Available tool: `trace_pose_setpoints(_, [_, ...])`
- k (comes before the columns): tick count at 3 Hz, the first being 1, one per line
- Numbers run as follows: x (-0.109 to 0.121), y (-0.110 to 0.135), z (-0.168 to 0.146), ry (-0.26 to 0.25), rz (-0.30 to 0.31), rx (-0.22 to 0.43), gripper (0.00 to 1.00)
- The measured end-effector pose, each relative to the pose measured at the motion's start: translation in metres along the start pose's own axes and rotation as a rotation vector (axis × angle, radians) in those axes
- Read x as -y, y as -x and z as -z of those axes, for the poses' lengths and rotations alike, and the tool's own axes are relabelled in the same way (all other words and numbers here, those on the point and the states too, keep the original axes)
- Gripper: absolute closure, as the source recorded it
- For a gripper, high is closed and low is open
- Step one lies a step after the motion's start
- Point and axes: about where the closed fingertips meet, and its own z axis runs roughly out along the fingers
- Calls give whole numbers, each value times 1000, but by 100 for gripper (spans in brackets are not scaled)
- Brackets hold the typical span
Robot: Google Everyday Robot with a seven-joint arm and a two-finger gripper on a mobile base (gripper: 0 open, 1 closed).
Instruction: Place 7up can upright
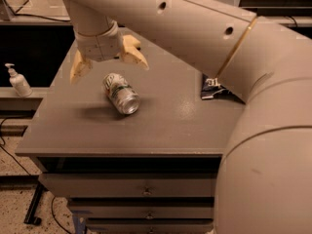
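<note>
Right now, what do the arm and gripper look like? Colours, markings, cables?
The arm: smooth cream shell, small dark round holes, thin gold ring at one joint, no cables showing. The gripper, above the lying 7up can: cream segmented wrist, two yellowish wedge-shaped fingers.

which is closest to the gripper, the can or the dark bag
The 7up can, on its side right by the open gripper; the dark bag sits far off behind the arm.
</note>
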Motion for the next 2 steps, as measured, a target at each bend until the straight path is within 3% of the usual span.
trace_pose_setpoints(1, [-11, -12, -9, -12, 89, -22, 0])
trace_pose_setpoints(2, [-7, -17, -10, -25, 90, -39, 0])
